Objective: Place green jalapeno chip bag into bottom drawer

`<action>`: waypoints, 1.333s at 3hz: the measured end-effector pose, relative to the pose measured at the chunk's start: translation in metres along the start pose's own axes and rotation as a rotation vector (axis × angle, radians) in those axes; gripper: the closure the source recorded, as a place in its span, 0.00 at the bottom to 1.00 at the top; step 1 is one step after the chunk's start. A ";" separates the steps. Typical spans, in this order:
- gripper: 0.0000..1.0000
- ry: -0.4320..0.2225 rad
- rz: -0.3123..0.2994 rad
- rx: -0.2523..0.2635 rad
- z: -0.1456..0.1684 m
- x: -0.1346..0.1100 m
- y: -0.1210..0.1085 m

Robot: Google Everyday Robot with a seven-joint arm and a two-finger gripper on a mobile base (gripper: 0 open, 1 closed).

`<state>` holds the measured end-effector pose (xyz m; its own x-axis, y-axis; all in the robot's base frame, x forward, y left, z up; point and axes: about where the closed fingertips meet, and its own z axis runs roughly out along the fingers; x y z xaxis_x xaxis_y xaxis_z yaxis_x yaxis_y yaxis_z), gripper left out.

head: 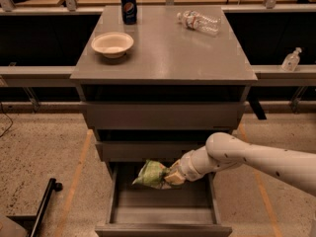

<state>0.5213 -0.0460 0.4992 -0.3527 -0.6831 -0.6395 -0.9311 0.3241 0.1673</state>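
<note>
Green jalapeno chip bag (149, 174) hangs over the back part of the pulled-out bottom drawer (163, 229), just under the middle drawer (143, 151). The gripper (174, 175) pinches the bag's right end, fingers squeezed on it. Below, the drawer's floor has room toward the front.

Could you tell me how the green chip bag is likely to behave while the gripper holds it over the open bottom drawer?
Probably light: the green jalapeno chip bag juts sideways from the gripper over the bottom drawer without drooping. Its crumpled surface suggests thin, crushable film, possibly slippery. Being flattish, it should settle rather than roll.
</note>
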 end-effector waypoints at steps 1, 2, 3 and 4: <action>1.00 0.014 0.049 -0.004 0.034 0.026 -0.018; 1.00 0.002 0.133 -0.015 0.064 0.046 -0.039; 1.00 -0.002 0.145 -0.020 0.071 0.050 -0.041; 1.00 0.011 0.148 -0.028 0.086 0.060 -0.040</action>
<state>0.5453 -0.0437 0.3901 -0.4874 -0.6363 -0.5979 -0.8709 0.4036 0.2804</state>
